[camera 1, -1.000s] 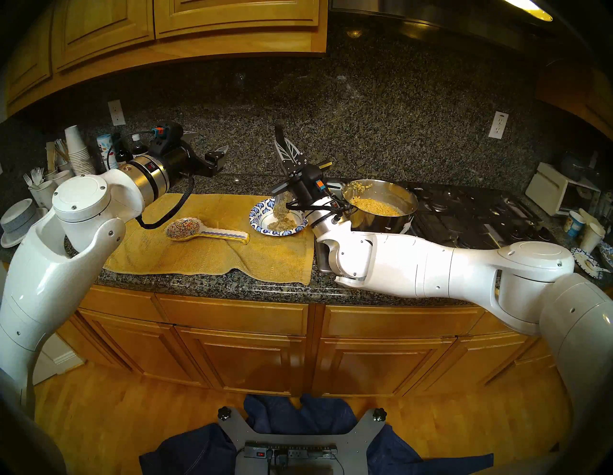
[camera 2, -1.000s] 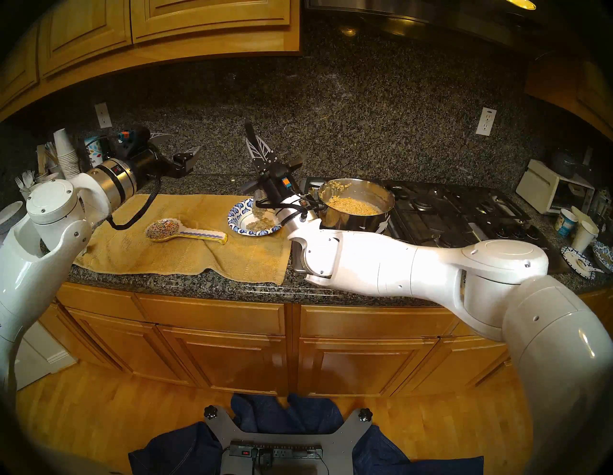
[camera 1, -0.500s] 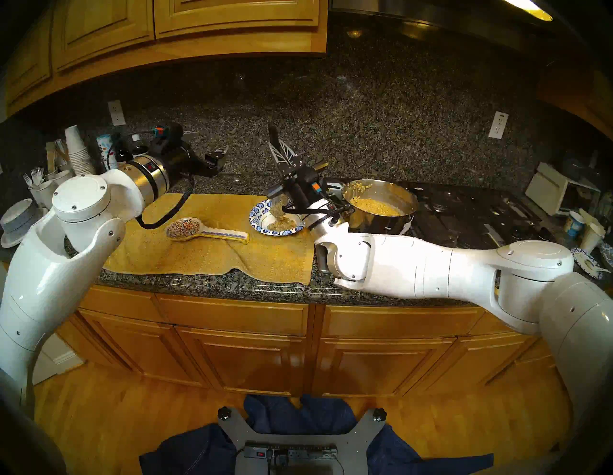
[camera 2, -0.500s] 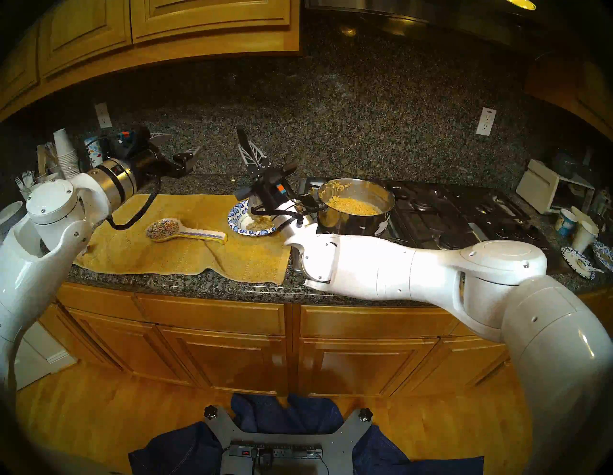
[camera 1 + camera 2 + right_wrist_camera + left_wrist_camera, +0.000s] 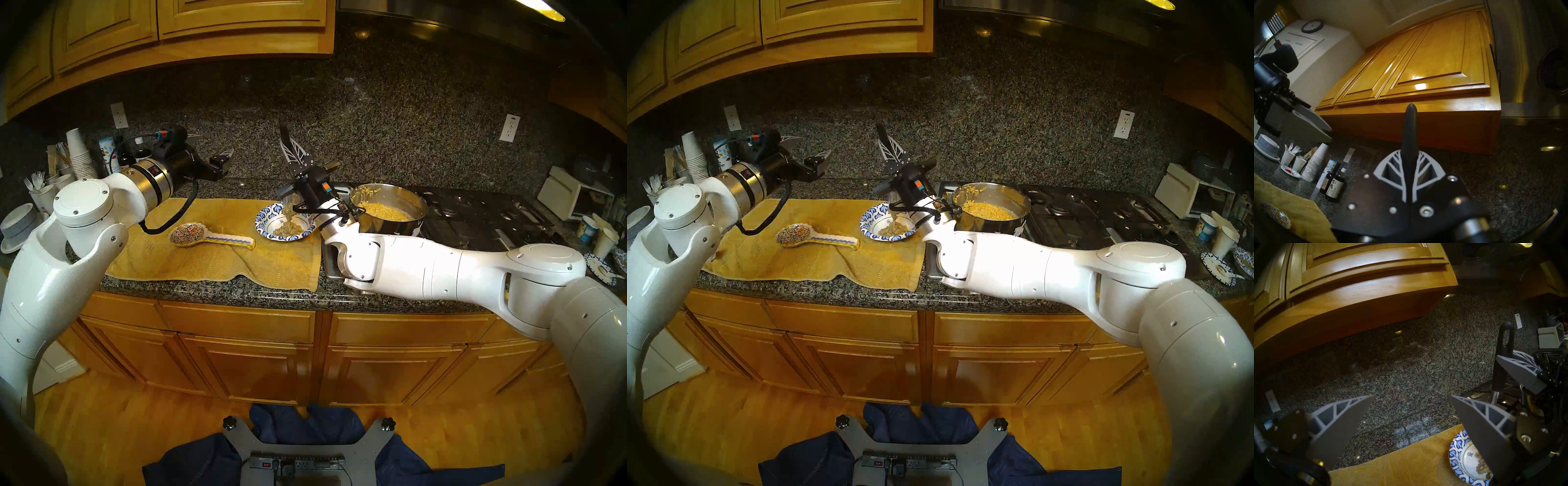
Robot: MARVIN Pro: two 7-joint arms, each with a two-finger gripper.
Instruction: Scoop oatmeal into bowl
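Right gripper (image 5: 291, 152) pinching ladle (image 5: 287, 200) handle, swung back over bowl (image 5: 271, 222) after leftward dip; oatmeal (image 5: 288, 227) sliding into it (pour nearly done). Left gripper (image 5: 212, 146) spread, idle.

Head views look down over the counter (image 5: 210, 288); wrist views sit close, facing cabinets (image 5: 1423, 67).

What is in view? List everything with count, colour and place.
yellow cloth towel: one, on granite counter.
shiny steel pot: one, on black stove.
blue-and-white leaf-rimmed bowl: one, on towel, left of pot.
lumpy tan oatmeal: in bowl and pot.
multicoloured painted spoon rest: one, on towel.
black-handled spoon: one, over bowl, handle up.
white paper cups: one stack, counter's far left.
left gripper: open, empty.
right gripper: shut on spoon handle.
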